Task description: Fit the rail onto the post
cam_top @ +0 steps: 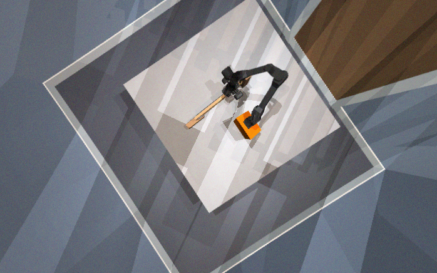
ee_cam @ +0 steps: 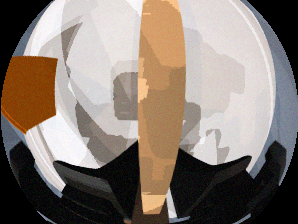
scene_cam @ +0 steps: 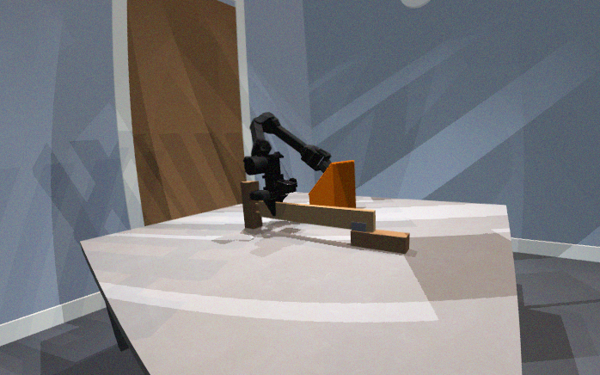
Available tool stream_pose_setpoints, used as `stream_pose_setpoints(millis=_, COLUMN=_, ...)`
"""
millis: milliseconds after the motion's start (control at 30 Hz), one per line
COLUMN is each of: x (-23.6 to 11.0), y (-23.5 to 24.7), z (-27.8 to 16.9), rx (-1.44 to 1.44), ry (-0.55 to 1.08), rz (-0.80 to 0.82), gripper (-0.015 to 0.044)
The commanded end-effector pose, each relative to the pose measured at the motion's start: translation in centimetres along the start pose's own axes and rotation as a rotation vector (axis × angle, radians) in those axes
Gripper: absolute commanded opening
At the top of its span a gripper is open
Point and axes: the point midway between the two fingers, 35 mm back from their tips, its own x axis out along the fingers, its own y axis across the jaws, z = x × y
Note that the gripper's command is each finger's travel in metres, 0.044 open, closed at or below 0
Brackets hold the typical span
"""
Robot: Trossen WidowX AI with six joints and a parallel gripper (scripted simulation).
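The long wooden rail [cam_top: 206, 110] [scene_cam: 326, 215] [ee_cam: 157, 96] is lifted off the table at its near end. Its far end sits in the dark bracket [scene_cam: 358, 226] on the low footboard block [scene_cam: 382, 241] [cam_top: 191, 124]. My gripper [cam_top: 230, 91] [scene_cam: 272, 200] [ee_cam: 152, 143] is shut on the rail close to its near end, right beside the short dark post [scene_cam: 250, 205]. The rail's end lies close against the post. The gripper hides the pegs and the holes, so I cannot tell whether they are engaged. In the wrist view the rail runs straight up the middle between the fingers.
The orange wedge-shaped base [cam_top: 247, 124] [scene_cam: 335, 184] [ee_cam: 27, 92] of the arm stands behind the rail on the pale table [cam_top: 213, 169] [scene_cam: 293, 288]. A brown door panel [scene_cam: 181, 107] stands behind the table on the left.
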Motion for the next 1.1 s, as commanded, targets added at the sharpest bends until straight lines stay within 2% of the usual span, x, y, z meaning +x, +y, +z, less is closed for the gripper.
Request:
stream_pose_setpoints(millis=0, x=-0.3, y=-0.3, z=-0.4, rx=0.001, ry=0.001, rz=-0.01, gripper=0.0)
stream_pose_setpoints(millis=1067, x=-0.3, y=-0.2, z=-1.4, rx=0.001, ry=0.001, rz=-0.01, gripper=0.0)
